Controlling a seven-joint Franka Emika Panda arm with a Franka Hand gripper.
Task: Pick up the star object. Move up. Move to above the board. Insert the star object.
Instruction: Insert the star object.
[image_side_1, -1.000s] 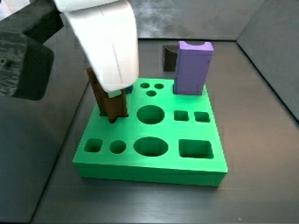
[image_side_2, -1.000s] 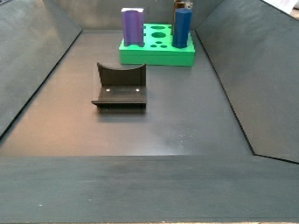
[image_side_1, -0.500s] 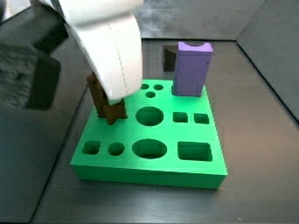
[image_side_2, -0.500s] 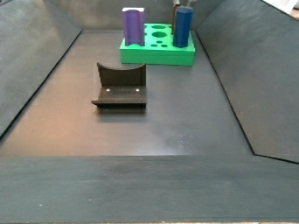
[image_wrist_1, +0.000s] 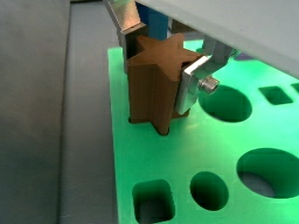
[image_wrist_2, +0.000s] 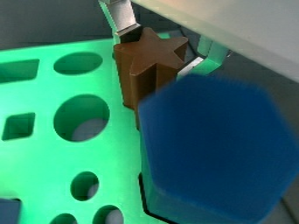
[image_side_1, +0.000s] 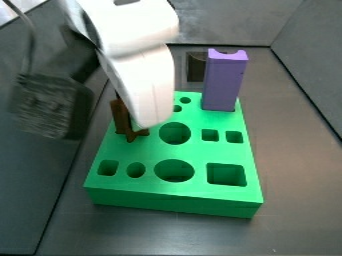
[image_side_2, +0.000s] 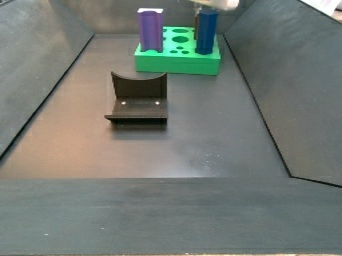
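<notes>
Hand: the hand (image_wrist_1: 170, 72) hangs over the board's edge, on the side away from the purple column; its silver fingers (image_wrist_1: 198, 72) are clamped on opposite sides of the star object, seen in both wrist views (image_wrist_2: 159, 54).
Star object: the dark brown ridged prism (image_wrist_1: 159, 80) stands upright between the fingers, its lower end down at the board's top face; in a side view only a short length of it (image_side_1: 124, 118) shows under the white arm. How deep it sits in a hole cannot be told.
Board: bright green block (image_side_1: 187, 192) with round, oval and square cut-outs; in a side view it sits at the far end of the floor (image_side_2: 179, 66), close to the back wall.
Purple column: notched top, upright at the board's far edge (image_side_1: 223, 78); in a side view it rises from the board's left end (image_side_2: 151, 28).
Blue column: hexagonal, blurred and very close to the lens in a wrist view (image_wrist_2: 212, 144), just beside the star object; in a side view it stands at the board's right end (image_side_2: 209, 30).
Fixture: dark L-shaped bracket on a base plate (image_side_2: 138, 97), on the floor well apart from the board, nearer the middle.
Floor: dark grey, with sloping walls on both sides (image_side_2: 174, 150).
</notes>
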